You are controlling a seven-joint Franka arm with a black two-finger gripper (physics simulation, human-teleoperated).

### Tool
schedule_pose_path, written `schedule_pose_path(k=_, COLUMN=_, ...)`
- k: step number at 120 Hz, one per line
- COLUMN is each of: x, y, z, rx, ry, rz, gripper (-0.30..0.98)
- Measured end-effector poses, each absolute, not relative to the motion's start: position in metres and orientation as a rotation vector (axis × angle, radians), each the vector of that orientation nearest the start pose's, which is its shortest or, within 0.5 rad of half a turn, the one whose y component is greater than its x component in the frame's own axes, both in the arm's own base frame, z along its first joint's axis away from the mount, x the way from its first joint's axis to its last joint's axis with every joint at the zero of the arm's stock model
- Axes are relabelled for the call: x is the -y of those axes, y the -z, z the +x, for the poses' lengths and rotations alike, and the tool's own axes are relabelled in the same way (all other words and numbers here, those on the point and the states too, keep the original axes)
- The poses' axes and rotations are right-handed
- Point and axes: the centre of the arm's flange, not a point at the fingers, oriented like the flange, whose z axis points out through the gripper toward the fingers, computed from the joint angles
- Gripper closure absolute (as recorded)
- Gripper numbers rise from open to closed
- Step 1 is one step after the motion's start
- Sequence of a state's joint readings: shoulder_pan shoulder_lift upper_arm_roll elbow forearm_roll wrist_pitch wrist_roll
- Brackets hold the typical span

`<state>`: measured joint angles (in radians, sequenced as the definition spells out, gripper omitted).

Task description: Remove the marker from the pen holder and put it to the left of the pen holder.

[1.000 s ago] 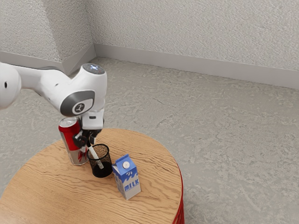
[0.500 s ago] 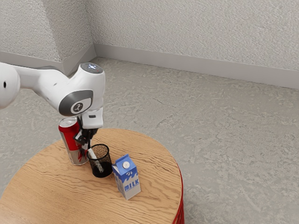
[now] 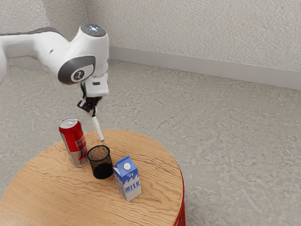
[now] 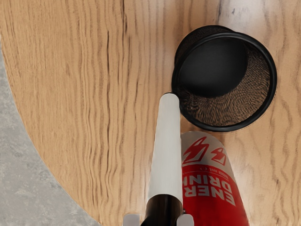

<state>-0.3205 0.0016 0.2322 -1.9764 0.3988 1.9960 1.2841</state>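
Your gripper [image 3: 92,113] is hanging above the desk [image 3: 51,197], pinching the marker [image 3: 98,128] by its black end, one fingertip sitting on each side. The marker's white body is pointing down, tilting slightly so its lower end is leaning toward the exterior view's right. You're holding it out of the pen holder [image 3: 100,162]; in the exterior view that lower end is showing just above the holder's rim, and in the wrist view it's lining up with the rim's edge. The black mesh pen holder is standing upright on the desk, open end facing up. The red and silver drink can [image 3: 74,141] is standing upright just beside it, toward the exterior view's left. On the holder's other side you're getting the blue and white milk carton [image 3: 128,180], upright, close to the holder; can't tell if they're touching. Round wooden desk is carrying all three, red side showing below its edge, grey floor [image 3: 225,141] running around it, pale textured wall [image 3: 197,28] rising behind.
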Motion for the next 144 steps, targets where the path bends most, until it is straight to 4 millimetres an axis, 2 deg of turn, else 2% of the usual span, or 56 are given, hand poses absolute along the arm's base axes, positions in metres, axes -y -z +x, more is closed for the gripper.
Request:
schedule_pose_path(k=15, x=0.022, y=-0.502, z=0.542, rx=-1.926, ry=-0.307, rz=-2.072, gripper=0.79)
schedule_pose_path(k=28, x=0.033, y=-0.512, z=0.505, rx=-1.935, ry=-0.378, rz=-2.113, gripper=0.79)
schedule_pose_path(k=34, x=0.039, y=-0.508, z=0.484, rx=-1.944, ry=-0.422, rz=-2.128, gripper=0.79)
schedule_pose_path(k=48, x=0.036, y=-0.496, z=0.439, rx=-1.913, ry=-0.512, rz=-2.175, gripper=0.79)
schedule_pose_path(k=59, x=0.031, y=-0.488, z=0.407, rx=-1.873, ry=-0.548, rz=-2.206, gripper=0.79)
schedule_pose_path(k=74, x=0.017, y=-0.465, z=0.369, rx=-1.806, ry=-0.582, rz=-2.256, gripper=0.79)
schedule_pose_path(k=95, x=-0.003, y=-0.436, z=0.342, rx=-1.730, ry=-0.570, rz=-2.317, gripper=0.79)
schedule_pose_path(k=106, x=-0.018, y=-0.422, z=0.334, rx=-1.687, ry=-0.564, rz=-2.359, gripper=0.79)
schedule_pose_path(k=130, x=-0.066, y=-0.386, z=0.341, rx=-1.600, ry=-0.600, rz=-2.462, gripper=0.79)
schedule_pose_path(k=144, x=-0.092, y=-0.375, z=0.345, rx=-1.591, ry=-0.565, rz=-2.506, gripper=0.79)
